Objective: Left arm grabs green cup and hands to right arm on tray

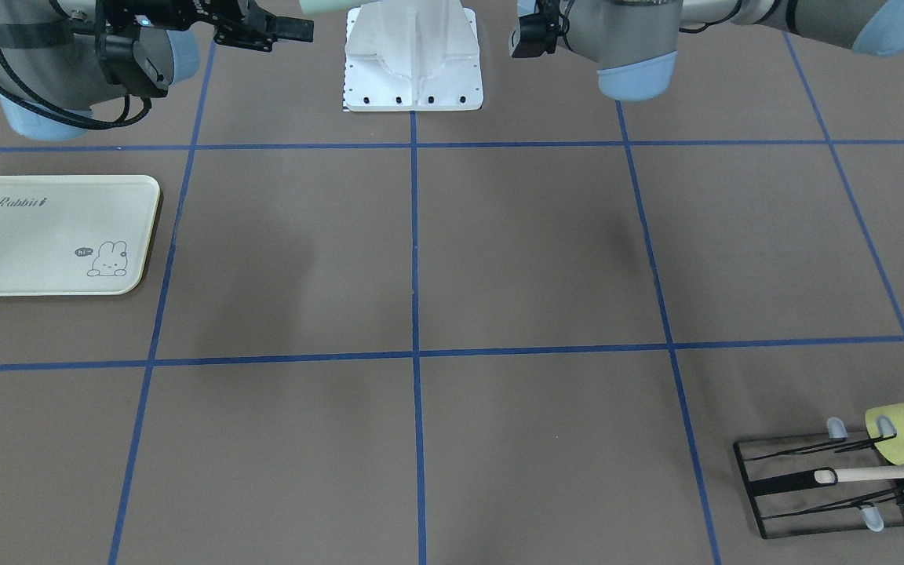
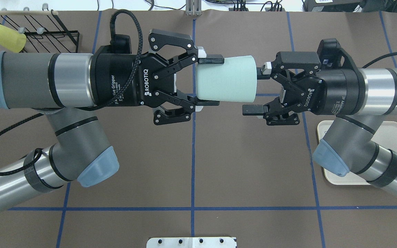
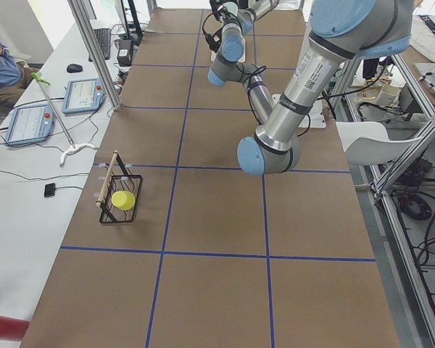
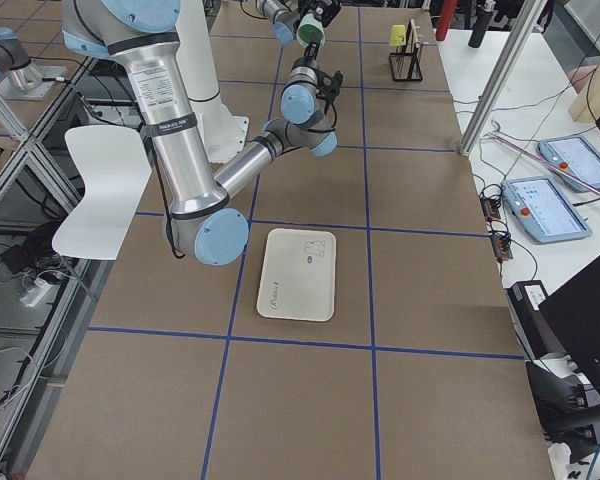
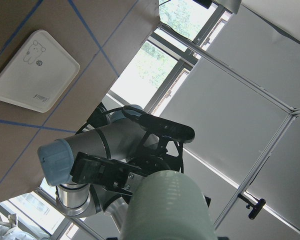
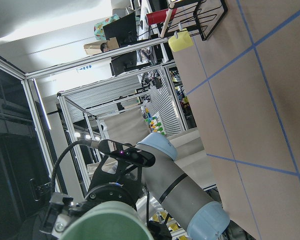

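- Jaws of the left gripper (image 2: 209, 82) are clamped across the end of the cup (image 2: 229, 81) that looks narrower, one finger on each side.
- Jaws of the right gripper (image 2: 256, 90) stand apart at the cup's wider end. One fingertip is at the end face and the other is just outside the wall; we cannot tell whether either touches.
- We read the cup's long axis as level, running straight from one gripper to the other, but the right jaws have it off to one side. We judge the next move to be those jaws closing on that end before the left gripper lets go.
- The cup hangs in the air above the middle of the table (image 2: 133, 193). It is well apart from the tray (image 2: 393, 137), which lies flat on the right gripper's side.
- Overhead shows the whole handover. The front view catches only a sliver of cup at its top edge, yet shows the tray whole.
- The right side view adds what overhead cannot: the cup is high above the table.
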`<state>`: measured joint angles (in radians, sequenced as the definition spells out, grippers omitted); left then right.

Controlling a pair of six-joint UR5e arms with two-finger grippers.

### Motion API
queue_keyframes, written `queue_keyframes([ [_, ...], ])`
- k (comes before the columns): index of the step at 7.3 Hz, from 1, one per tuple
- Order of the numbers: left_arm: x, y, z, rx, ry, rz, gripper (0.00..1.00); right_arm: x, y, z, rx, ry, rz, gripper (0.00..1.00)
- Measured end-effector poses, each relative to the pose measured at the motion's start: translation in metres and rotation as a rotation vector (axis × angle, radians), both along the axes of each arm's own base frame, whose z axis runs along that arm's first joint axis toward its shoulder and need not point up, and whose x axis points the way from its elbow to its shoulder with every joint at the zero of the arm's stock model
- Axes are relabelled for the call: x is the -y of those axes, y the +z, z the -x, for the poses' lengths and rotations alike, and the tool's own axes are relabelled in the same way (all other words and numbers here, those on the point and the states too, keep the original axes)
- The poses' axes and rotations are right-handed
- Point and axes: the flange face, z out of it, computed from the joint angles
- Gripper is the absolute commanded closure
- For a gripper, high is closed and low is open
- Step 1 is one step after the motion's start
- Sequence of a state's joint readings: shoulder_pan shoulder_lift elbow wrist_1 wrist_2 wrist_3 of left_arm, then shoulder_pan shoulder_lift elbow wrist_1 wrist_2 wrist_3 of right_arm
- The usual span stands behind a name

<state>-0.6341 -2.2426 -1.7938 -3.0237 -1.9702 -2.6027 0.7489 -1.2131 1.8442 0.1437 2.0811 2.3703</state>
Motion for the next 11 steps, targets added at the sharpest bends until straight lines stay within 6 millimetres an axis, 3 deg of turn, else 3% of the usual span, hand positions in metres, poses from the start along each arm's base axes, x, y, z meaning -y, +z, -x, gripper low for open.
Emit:
queue_keyframes([
  [3,-0.001,-0.003,-0.003,-0.013,-0.008,0.013,1.00,-0.006,0.002,-0.004,0.037,-0.020,-0.013,0.24],
  [5,-0.003,-0.003,-0.007,-0.013,-0.005,0.017,1.00,-0.008,0.001,-0.007,0.051,-0.024,-0.020,0.52],
  [7,-0.003,-0.005,-0.009,-0.013,-0.003,0.018,1.00,-0.010,0.001,-0.007,0.058,-0.028,-0.024,0.67],
  [8,-0.004,-0.006,-0.010,-0.016,-0.002,0.021,1.00,-0.011,0.000,-0.007,0.060,-0.028,-0.025,0.80],
  [9,-0.006,-0.006,-0.013,-0.019,-0.002,0.027,1.00,-0.011,-0.001,-0.008,0.063,-0.027,-0.026,0.99],
  [11,-0.007,-0.006,-0.017,-0.022,-0.006,0.029,0.00,-0.012,-0.001,-0.009,0.067,-0.026,-0.026,1.00],
])
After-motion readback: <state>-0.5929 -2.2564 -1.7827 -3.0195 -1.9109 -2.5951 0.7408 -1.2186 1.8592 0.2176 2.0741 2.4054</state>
